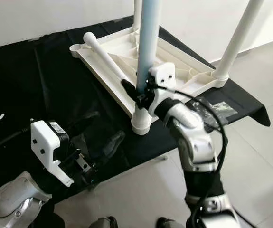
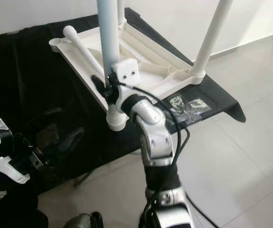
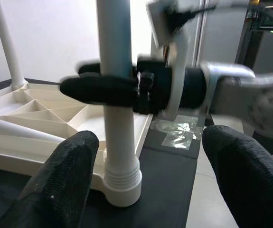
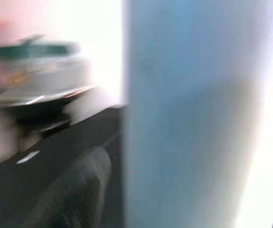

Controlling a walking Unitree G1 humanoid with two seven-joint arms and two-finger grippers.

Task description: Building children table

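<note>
- At the lower left of the head view I have the left gripper (image 1: 96, 159) parked low over the black cloth (image 1: 41, 80), fingers spread and grasping nothing. I judge it waits there to watch the joint: its wrist camera looks between its own fingertips (image 3: 70, 166) straight at the socket.
- In the upper middle, the white tabletop (image 1: 127, 52) lies upside down on the cloth, ribbed underside up, so the corner sockets face up to take legs. A loose leg (image 1: 103, 57) lies across it, apparently not yet fitted.
- At the centre, the pale blue leg (image 1: 148, 42) stands upright in the near corner socket (image 1: 141, 124). My right gripper (image 1: 138, 92) is open around it just above the socket, low down, I think, for better control while seating or twisting it.
- At the upper right, a white leg (image 1: 236, 40) already stands in its corner; another rises at the far edge.
- The right wrist view is blurred, showing mostly the blue tube close up.
</note>
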